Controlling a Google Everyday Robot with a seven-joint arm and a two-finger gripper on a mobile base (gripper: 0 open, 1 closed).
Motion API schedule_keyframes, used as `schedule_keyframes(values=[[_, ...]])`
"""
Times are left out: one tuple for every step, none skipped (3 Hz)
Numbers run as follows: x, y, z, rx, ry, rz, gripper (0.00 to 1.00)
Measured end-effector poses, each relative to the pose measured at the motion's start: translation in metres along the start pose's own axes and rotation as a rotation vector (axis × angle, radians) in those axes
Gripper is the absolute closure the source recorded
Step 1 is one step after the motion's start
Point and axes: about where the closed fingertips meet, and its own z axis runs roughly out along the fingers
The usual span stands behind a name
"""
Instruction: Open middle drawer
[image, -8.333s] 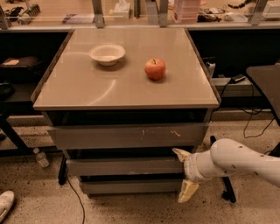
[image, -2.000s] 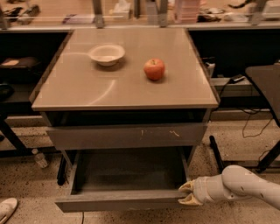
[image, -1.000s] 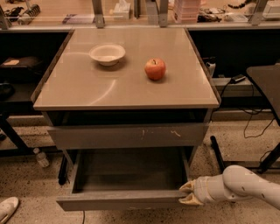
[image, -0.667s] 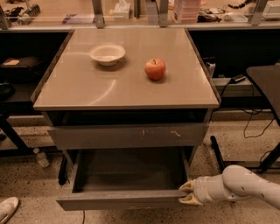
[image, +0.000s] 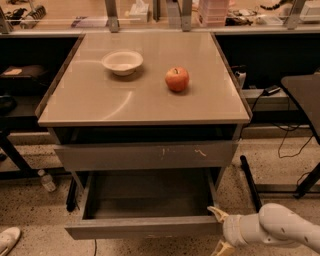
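The middle drawer (image: 145, 227) stands pulled well out from the grey cabinet, and its grey inside is bare. Above it is the taller top drawer front (image: 145, 156) with white scratch marks, which is pushed in. The bottom drawer is hidden under the open one. My gripper (image: 220, 230) comes in from the lower right on a white arm (image: 272, 230). It sits at the right end of the middle drawer's front. It is open, with one tan fingertip (image: 216, 212) above the front's top edge and the other below it.
A white bowl (image: 122, 62) and a red apple (image: 177, 79) sit on the cabinet top (image: 100, 100). A plastic bottle (image: 47, 181) and a white shoe (image: 7, 239) lie on the floor at left. Dark table legs and cables (image: 280, 135) are at right.
Since the oldest frame the middle drawer has been pulled out toward me. Over the last second it has stayed put, and the fingers now look spread wider around its front.
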Motion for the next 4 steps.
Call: schedule_keyframes(values=[[0.0111,0.0366,-0.0102,0.001,-0.004,0.048,0.38],[0.0069,0.0357,-0.0151,0.001,-0.004,0.048,0.59],[0.0033,0.0341,-0.0190,0.001,-0.004,0.047,0.84],[0.0033,0.0341,-0.0190,0.001,-0.004,0.047,0.81]])
